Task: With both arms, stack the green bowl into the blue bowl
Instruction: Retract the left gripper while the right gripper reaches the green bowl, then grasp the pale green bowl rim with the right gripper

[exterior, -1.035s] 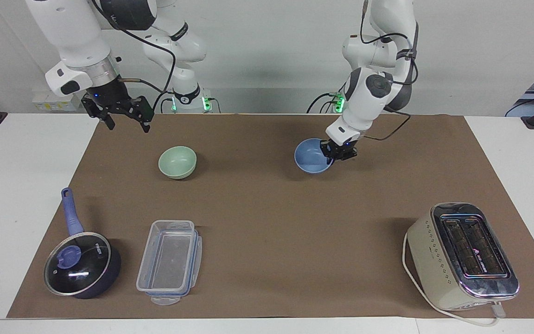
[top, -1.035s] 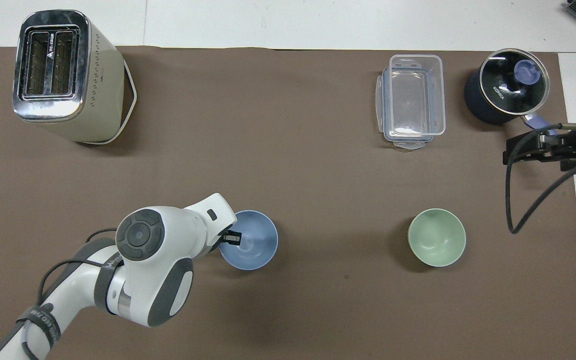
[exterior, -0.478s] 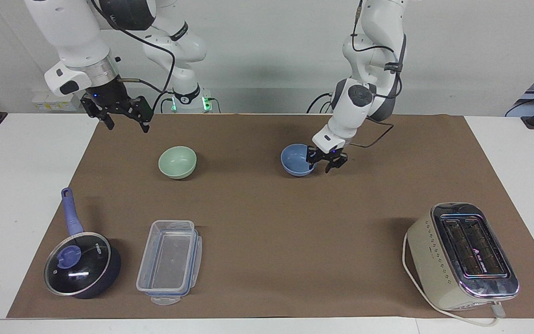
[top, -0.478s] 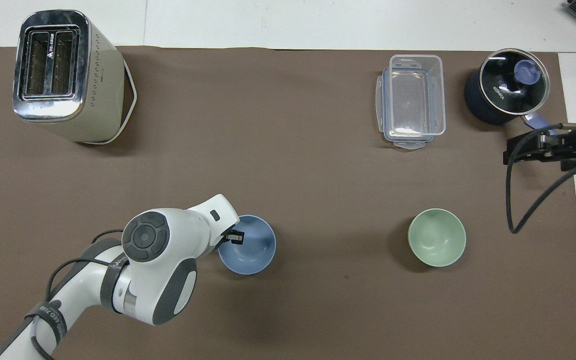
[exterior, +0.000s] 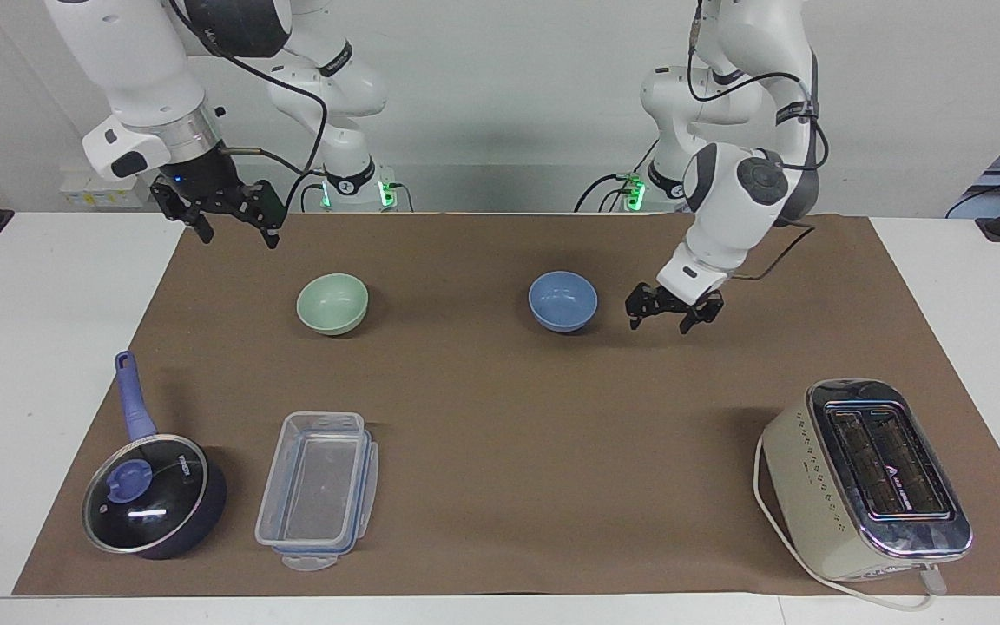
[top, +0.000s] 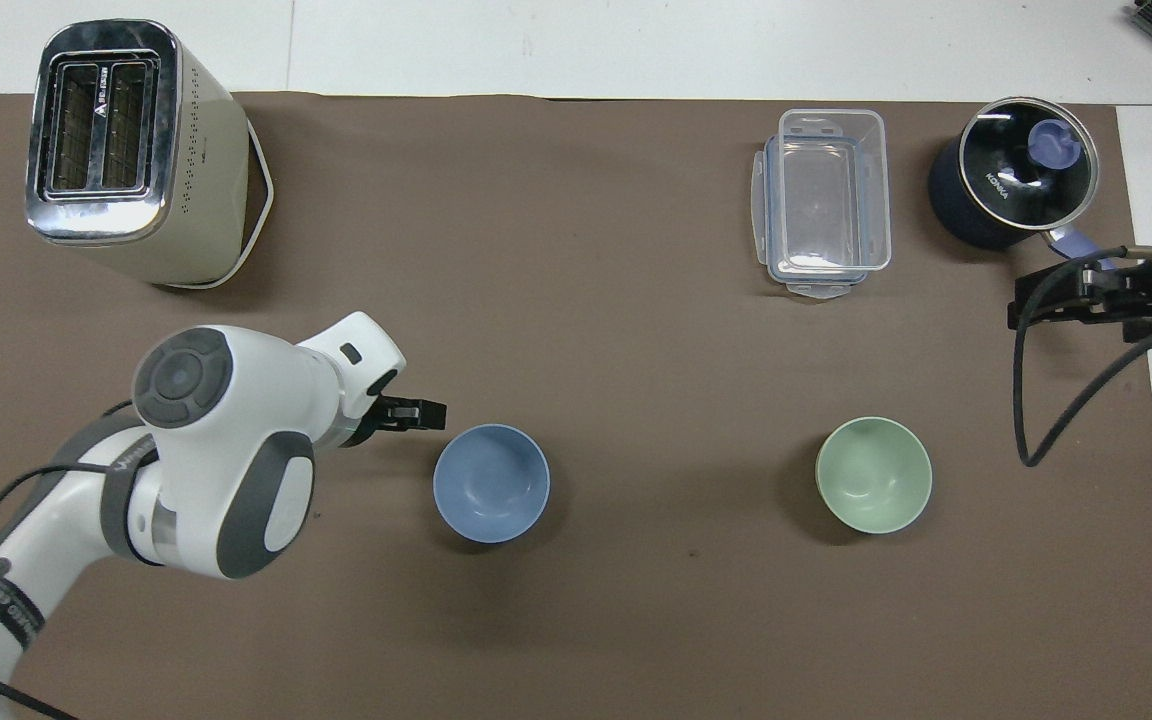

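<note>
The blue bowl (exterior: 562,300) stands upright on the brown mat (exterior: 500,408), also seen in the overhead view (top: 491,483). The green bowl (exterior: 332,303) stands upright beside it, toward the right arm's end (top: 873,474). My left gripper (exterior: 661,325) is open and empty, low over the mat beside the blue bowl toward the left arm's end, apart from it (top: 426,412). My right gripper (exterior: 240,236) is open and empty, raised over the mat's edge at the right arm's end (top: 1021,310), and waits.
A dark blue lidded saucepan (exterior: 153,495) and a clear plastic container (exterior: 318,488) stand farther from the robots than the green bowl. A cream toaster (exterior: 869,477) with a white cord stands at the left arm's end, farther out.
My left gripper let go of the blue bowl's rim and drew away toward the left arm's end. The blue bowl now stands free. The right arm stayed.
</note>
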You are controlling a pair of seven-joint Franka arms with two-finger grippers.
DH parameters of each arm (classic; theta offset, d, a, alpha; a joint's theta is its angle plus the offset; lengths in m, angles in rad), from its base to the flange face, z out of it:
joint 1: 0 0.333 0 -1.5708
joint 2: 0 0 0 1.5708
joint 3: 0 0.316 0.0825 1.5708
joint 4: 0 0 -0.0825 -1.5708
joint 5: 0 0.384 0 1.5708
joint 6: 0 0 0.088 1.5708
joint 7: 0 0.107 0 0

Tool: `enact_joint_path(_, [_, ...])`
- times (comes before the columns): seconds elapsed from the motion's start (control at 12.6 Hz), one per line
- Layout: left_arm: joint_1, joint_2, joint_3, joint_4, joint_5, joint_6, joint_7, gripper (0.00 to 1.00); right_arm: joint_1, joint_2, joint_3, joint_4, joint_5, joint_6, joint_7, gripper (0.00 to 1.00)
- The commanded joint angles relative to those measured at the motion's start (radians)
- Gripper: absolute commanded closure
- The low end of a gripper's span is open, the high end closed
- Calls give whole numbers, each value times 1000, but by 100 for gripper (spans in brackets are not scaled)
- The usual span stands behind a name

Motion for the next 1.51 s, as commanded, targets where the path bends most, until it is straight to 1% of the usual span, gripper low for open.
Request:
enact_joint_path(0.0, [106,-7,-10,133,38,-157,51,0,-10,-88,1,-159,5,115,-20,0])
enact_joint_path(0.16, [149,-3,-8,256,60,-309,142,0,-26,-119,1,-259,6,154,-22,0])
enact_joint_path(0.24, [161,-1,-10,311,90,-370,142,0,-30,-134,1,-308,6,175,-28,0])
enact_joint_path(0.4, [164,12,-8,431,133,-497,142,0,-51,-159,1,-426,6,256,-71,0])
enact_joint_path(0.56, [164,12,-8,489,139,-568,141,0,-80,-166,1,-530,11,322,-77,0])
enact_joint_path(0.64, [166,12,-8,523,138,-604,142,0,-89,-166,1,-590,14,374,-95,0])
enact_joint_path(0.72, [163,11,-8,529,139,-601,141,0,-94,-166,1,-657,19,445,-124,0])
enact_joint_path(0.88, [176,-4,-8,505,136,-592,138,0,-112,-163,1,-782,22,598,-152,0])
enact_joint_path(0.96, [178,-4,-8,505,135,-593,138,0,-111,-159,3,-826,22,655,-152,0])
enact_joint_path(1.11, [178,-4,-8,505,135,-593,138,0,-108,-124,3,-897,23,782,-154,0])
enact_joint_path(1.19, [177,-4,-8,505,135,-593,138,0,-100,-120,4,-914,23,804,-155,0])
enact_joint_path(1.43, [178,-4,-8,505,135,-593,138,0,-99,-90,4,-920,23,833,-199,0])
